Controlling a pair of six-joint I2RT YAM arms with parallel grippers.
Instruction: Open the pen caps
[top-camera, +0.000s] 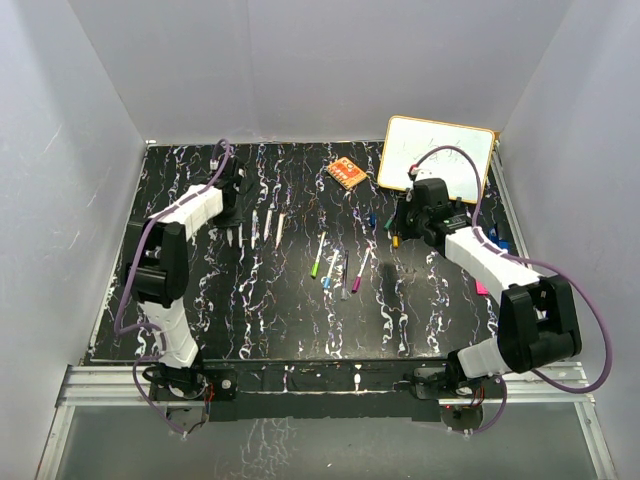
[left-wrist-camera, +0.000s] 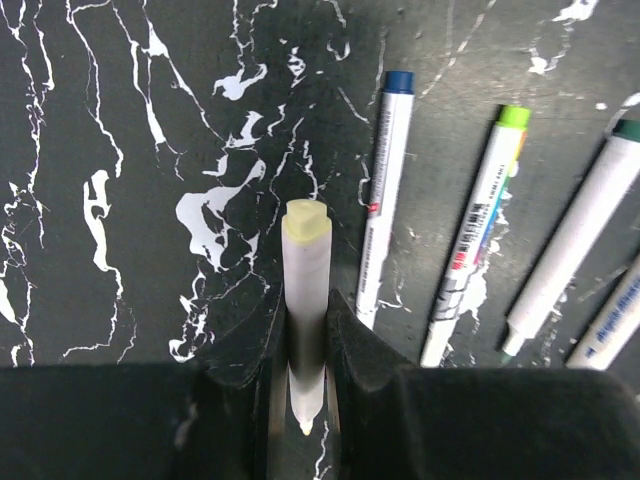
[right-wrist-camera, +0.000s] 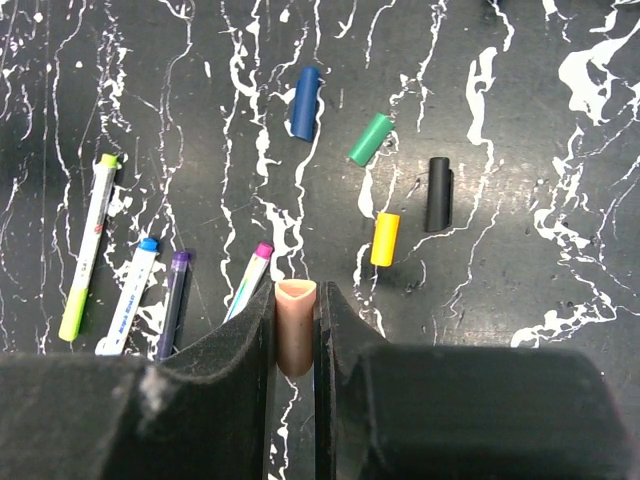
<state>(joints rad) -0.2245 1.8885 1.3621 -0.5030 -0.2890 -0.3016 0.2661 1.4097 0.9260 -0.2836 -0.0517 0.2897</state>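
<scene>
Looking down from the top camera, the left gripper (top-camera: 232, 222) hangs over the far-left part of the table (top-camera: 200, 300), just beside a row of bare white barrels (top-camera: 262, 228). The right gripper (top-camera: 402, 228) sits far right near the whiteboard (top-camera: 436, 155) and a scatter of loose pen caps (top-camera: 372, 219); four capped pens (top-camera: 338, 265) lie between the two arms, and the orange notebook (top-camera: 346, 173) lies apart from all of it. At the left wrist, the jaws are narrowed onto a white barrel (left-wrist-camera: 307, 290) with a pale yellow end, its writing tip bare, and the bare white barrels lie just to one side. At the right wrist, the jaws pinch a peach-orange cap (right-wrist-camera: 295, 335), hollow end outward; a blue cap (right-wrist-camera: 304, 102), a green cap (right-wrist-camera: 371, 138), a black cap (right-wrist-camera: 438, 193) and a yellow cap (right-wrist-camera: 385, 238) lie loose beyond it, with the capped pens off to the other side. I judge this pen is already apart and the step in hand is setting both halves down, barrel to the bare row and cap to the loose ones. The next move then calls for one arm to pin a capped pen's barrel while the other grips its small cap squarely and pulls along the pen's length
</scene>
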